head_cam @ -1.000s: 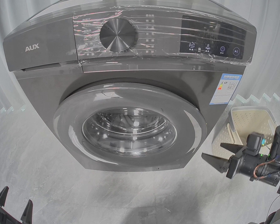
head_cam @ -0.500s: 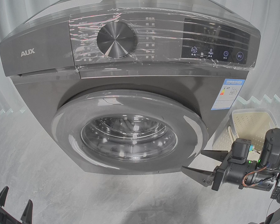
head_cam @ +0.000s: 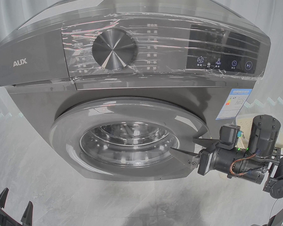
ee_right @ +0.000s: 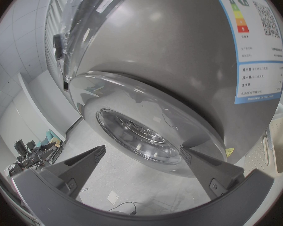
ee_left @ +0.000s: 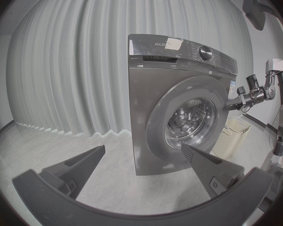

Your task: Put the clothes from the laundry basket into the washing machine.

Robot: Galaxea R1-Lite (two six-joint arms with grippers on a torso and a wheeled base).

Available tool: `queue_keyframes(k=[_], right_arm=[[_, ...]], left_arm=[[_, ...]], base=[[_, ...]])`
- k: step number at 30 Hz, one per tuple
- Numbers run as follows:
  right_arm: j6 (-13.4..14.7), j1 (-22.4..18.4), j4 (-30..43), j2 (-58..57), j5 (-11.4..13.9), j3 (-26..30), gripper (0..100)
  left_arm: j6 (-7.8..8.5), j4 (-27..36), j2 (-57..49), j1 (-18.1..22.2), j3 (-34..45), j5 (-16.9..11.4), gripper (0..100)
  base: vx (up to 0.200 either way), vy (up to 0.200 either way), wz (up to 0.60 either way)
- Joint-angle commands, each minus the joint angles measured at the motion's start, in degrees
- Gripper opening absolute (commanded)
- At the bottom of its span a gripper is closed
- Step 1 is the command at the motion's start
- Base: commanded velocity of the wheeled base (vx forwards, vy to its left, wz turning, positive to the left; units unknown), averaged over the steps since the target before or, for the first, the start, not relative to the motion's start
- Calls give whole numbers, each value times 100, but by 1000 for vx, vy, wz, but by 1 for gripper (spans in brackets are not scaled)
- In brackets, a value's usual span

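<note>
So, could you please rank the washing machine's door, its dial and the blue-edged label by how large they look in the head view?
1. door: by far the largest.
2. dial: clearly smaller.
3. label: smallest, although it sits near the stretched edge of the view, so its margin below the dial is uncertain.

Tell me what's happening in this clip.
The robot faces a washing machine whose door is closed. Its right gripper, open and empty, sits at the door's right edge, seemingly set to open it. The left gripper hangs open low by the floor. The laundry basket stands on the floor right of the machine.
</note>
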Motion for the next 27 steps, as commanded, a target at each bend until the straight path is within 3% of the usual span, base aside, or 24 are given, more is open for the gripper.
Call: queue_keyframes(k=[1, 6, 11, 16, 18, 23, 24, 27], right_arm=[[-37, -257, -226, 72, -173, -182, 100], [-28, -142, -209, -51, -147, 91, 100], [-124, 174, -112, -815, -41, 1031, 100], [-247, 7, -112, -1562, 99, 1734, 100], [-283, -134, -103, -1756, 117, 1866, 100], [-792, -1118, -103, -2283, 302, 2437, 100], [-792, -1118, -103, -2283, 302, 2437, 100], [-951, -1619, -138, -2432, 302, 2763, 100]], left_arm=[[2, 0, -93, -1, 92, 0, 100], [-7, 0, -93, -1, 92, 0, 100], [-7, 0, -84, -10, 92, 0, 100], [-7, 0, -84, -10, 92, 0, 100], [-7, 9, -84, -10, 92, 0, 100], [-7, 9, -93, -10, 84, 0, 100], [-7, 9, -93, -10, 84, 0, 100], [-7, 0, -84, -10, 84, 0, 100]], base=[[0, 0, 0], [0, 0, 0], [0, 0, 0], [0, 0, 0], [0, 0, 0], [0, 0, 0], [0, 0, 0], [0, 0, 0]])
